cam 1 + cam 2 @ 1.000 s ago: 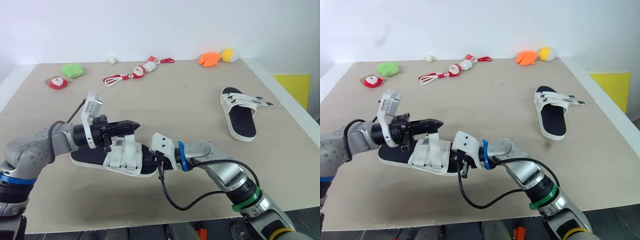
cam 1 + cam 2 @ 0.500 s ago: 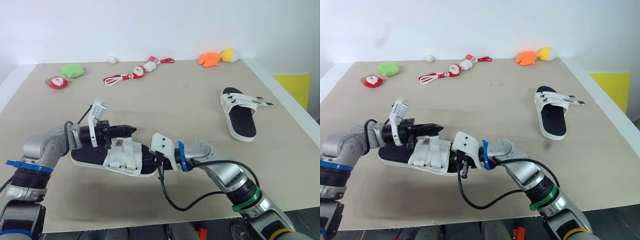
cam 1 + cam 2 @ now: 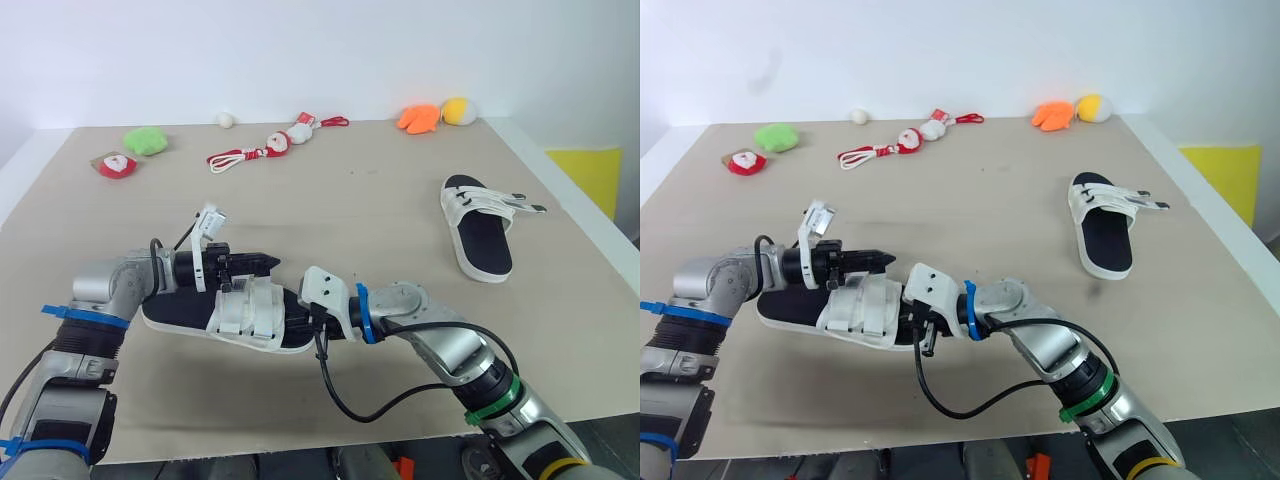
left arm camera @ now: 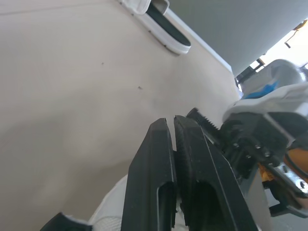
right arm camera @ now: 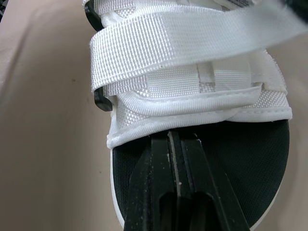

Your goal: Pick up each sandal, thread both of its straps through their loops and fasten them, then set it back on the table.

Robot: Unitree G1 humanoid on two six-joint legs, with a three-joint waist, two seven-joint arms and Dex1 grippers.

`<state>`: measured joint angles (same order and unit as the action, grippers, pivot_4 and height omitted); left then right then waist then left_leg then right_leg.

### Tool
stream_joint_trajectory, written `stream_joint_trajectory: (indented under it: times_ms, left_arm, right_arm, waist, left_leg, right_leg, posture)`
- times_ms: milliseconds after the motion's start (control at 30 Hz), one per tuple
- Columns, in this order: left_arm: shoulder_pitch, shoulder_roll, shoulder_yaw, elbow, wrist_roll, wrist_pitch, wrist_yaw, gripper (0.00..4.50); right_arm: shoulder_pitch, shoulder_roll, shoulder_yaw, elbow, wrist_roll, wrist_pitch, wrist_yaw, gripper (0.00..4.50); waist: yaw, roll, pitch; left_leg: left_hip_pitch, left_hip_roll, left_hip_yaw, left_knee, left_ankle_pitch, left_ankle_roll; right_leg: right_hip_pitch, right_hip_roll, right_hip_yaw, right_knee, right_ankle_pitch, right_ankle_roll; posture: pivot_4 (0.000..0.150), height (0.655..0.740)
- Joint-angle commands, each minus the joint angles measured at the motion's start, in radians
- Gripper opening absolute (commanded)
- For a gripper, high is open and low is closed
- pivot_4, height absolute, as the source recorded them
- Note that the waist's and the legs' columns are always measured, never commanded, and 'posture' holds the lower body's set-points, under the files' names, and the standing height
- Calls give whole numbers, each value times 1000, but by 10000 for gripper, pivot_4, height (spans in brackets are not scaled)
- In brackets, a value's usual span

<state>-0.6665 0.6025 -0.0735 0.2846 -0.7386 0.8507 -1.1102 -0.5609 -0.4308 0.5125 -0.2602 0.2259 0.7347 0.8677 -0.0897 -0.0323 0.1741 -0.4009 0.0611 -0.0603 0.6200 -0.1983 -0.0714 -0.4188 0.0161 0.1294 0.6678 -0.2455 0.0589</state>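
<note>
A black-soled sandal (image 3: 175,315) with white straps (image 3: 248,308) lies flat on the table near the front. My left gripper (image 3: 266,261) is shut and hovers just over the far edge of those straps, holding the end of one strap; its fingers (image 4: 161,159) press together. My right gripper (image 5: 169,137) is shut too, its tips resting on the black footbed right at the edge of the strap piece (image 5: 192,72). A second sandal (image 3: 478,228) of the same kind lies at the right, its strap ends sticking out sideways.
Along the far edge sit a green plush (image 3: 145,140), a red and white toy (image 3: 112,164), a red cord with a small doll (image 3: 265,148), a white ball (image 3: 225,120) and orange and yellow plush toys (image 3: 436,114). A yellow object (image 3: 585,170) lies beyond the table's right edge.
My left arm has dropped lower and its wrist has rolled, with the shut fingers staying over the straps. The sandal and my right arm have not moved.
</note>
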Motion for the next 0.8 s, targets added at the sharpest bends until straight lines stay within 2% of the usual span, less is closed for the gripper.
stream_joint_trajectory:
  times_ms: [33, 433, 800]
  left_arm:
    - [-33, -7, 3, 7, 44, -16, -20, 1324]
    - [-14, 2, -18, 21, 148, -42, -83, 1324]
    - [32, 2, -89, 12, 280, -170, -129, 1324]
  right_arm:
    - [17, -16, 30, 35, -42, 35, -20, 0]
    - [19, -16, 25, 35, -45, 34, -24, 0]
    - [19, -18, 23, 33, -44, 31, -21, 0]
  waist:
    - [0, 0, 0]
    - [0, 0, 0]
    - [0, 0, 0]
  left_leg:
    - [0, 0, 0, 0, 0, 0]
    - [0, 0, 0, 0, 0, 0]
    - [0, 0, 0, 0, 0, 0]
  right_leg:
    - [0, 0, 0, 0, 0, 0]
    - [0, 0, 0, 0, 0, 0]
    - [0, 0, 0, 0, 0, 0]
  posture:
    - [1500, 7400]
    - [1500, 7400]
    - [1500, 7400]
